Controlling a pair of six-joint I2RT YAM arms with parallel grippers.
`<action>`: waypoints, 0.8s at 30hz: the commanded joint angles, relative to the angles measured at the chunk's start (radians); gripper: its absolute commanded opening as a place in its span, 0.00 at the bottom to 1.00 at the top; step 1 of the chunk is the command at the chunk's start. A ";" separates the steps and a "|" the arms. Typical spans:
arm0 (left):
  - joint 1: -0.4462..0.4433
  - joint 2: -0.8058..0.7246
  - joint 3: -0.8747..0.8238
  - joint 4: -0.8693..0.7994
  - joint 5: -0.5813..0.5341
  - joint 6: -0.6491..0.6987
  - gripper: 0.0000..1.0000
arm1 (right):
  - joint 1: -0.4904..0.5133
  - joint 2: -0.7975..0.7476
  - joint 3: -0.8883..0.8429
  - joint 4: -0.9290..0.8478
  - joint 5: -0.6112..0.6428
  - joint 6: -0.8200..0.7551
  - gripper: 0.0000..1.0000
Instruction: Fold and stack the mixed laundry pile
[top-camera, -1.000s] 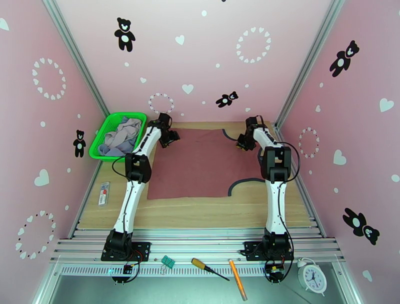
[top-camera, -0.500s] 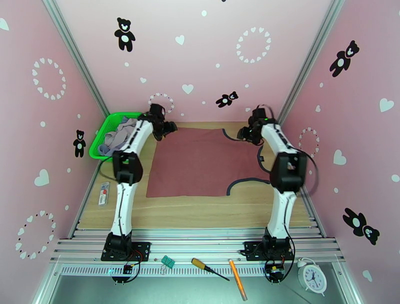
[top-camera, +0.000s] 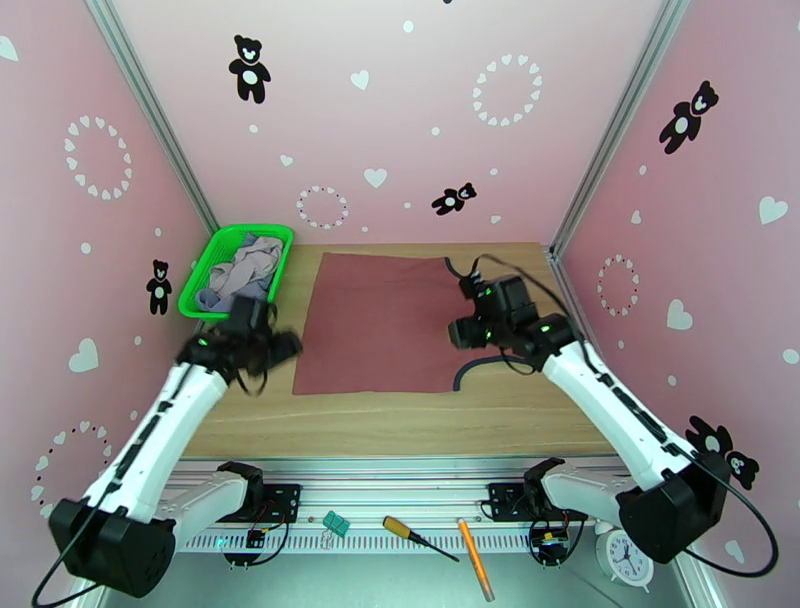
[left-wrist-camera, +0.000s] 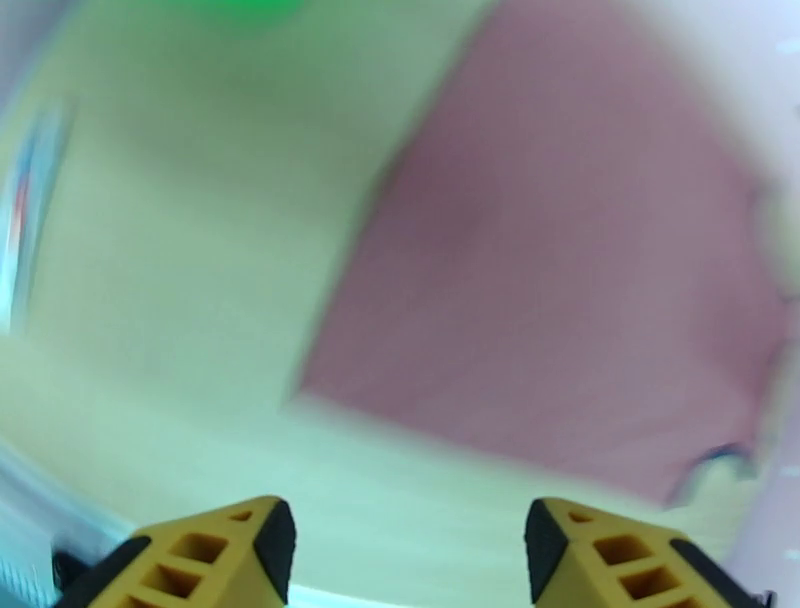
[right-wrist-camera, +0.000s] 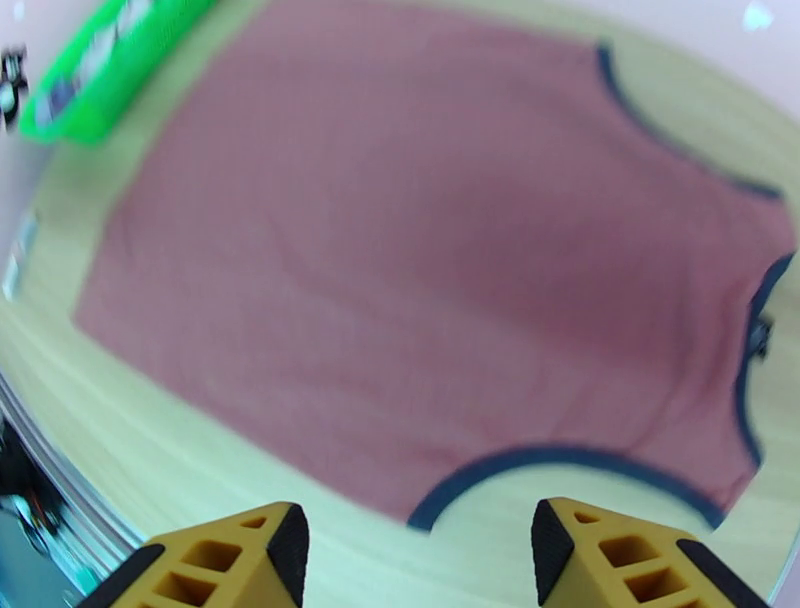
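The rust-red top (top-camera: 385, 320) lies spread flat on the table (top-camera: 400, 425). The left gripper (left-wrist-camera: 410, 545) hangs just off the top's near left corner, jaws wide with nothing between them. The right gripper (right-wrist-camera: 420, 550) hangs over the top's right side by a dark-trimmed armhole, jaws equally wide and empty. Beyond the top's far left corner, grey garments (top-camera: 245, 268) fill the green basket (top-camera: 193, 285).
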 joint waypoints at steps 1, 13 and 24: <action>0.000 -0.024 -0.122 0.042 0.012 -0.104 0.66 | 0.035 -0.030 -0.043 0.068 0.013 0.023 0.64; -0.011 0.160 -0.069 0.229 -0.070 0.152 0.52 | 0.089 0.028 -0.117 0.152 0.003 0.032 0.62; -0.032 0.189 0.376 0.421 0.072 0.605 0.67 | 0.090 -0.023 -0.119 0.176 -0.034 -0.085 0.62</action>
